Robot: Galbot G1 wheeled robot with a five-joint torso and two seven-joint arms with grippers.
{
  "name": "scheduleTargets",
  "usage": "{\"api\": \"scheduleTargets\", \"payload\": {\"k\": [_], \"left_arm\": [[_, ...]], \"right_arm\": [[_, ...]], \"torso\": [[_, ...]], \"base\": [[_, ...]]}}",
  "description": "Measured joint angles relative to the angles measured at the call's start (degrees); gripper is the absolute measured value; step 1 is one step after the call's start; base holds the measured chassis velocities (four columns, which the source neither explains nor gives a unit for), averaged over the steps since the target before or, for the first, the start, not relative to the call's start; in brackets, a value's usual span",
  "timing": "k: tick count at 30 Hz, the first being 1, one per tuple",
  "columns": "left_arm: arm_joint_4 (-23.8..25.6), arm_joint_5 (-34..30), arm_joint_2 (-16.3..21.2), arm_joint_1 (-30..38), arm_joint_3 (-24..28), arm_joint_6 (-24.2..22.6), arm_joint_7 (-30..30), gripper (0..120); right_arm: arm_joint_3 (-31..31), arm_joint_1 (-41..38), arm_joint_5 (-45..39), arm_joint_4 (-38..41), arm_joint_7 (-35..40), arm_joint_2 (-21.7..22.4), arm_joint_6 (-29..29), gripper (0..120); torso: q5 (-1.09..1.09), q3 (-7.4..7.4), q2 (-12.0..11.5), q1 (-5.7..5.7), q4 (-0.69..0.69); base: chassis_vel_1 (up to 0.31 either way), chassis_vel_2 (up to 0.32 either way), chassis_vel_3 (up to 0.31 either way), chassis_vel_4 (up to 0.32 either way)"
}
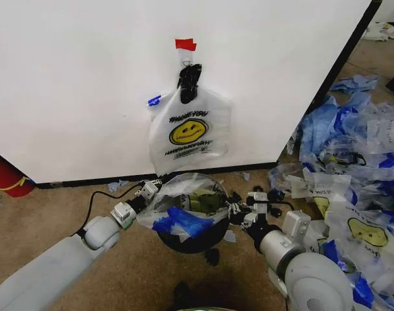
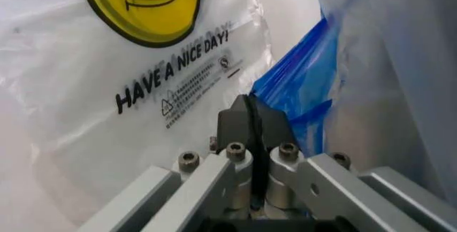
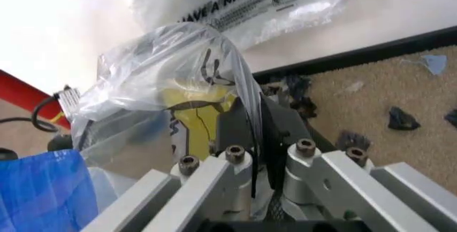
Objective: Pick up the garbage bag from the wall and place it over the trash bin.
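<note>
The garbage bag [image 1: 184,208], translucent with blue tape strips and a yellow smiley showing through, is stretched open over the black trash bin [image 1: 192,245] on the carpet below the wall. My left gripper [image 1: 147,192] is shut on the bag's left edge and my right gripper [image 1: 249,208] is shut on its right edge. In the left wrist view the shut fingers [image 2: 243,120] sit against the bag's blue tape [image 2: 300,90]. In the right wrist view the bag's film [image 3: 168,74] runs between the shut fingers [image 3: 239,122].
A similar white smiley bag [image 1: 189,133] hangs on the white wall from a black clip [image 1: 188,81] under red tape [image 1: 185,44]. A red cylinder [image 1: 6,175] lies at the far left. A heap of bags [image 1: 356,168] covers the floor on the right. Black scraps [image 1: 212,256] dot the carpet.
</note>
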State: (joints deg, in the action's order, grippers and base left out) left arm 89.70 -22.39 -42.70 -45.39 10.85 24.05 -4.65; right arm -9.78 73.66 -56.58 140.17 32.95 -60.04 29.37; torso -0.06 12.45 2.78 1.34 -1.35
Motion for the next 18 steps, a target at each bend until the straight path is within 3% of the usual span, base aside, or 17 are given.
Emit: {"api": "scheduleTargets", "payload": {"k": [18], "left_arm": [[-1.04,-1.03,-0.8,1.15,1.31,0.76,-0.24,0]], "right_arm": [[-0.22,-0.75,0.38,-1.23,-0.64,-1.12,-0.23,1]], "torso": [[0.0,0.0,0.0,0.0,0.0]], "base": [[0.0,0.0,0.0,0.0]]}}
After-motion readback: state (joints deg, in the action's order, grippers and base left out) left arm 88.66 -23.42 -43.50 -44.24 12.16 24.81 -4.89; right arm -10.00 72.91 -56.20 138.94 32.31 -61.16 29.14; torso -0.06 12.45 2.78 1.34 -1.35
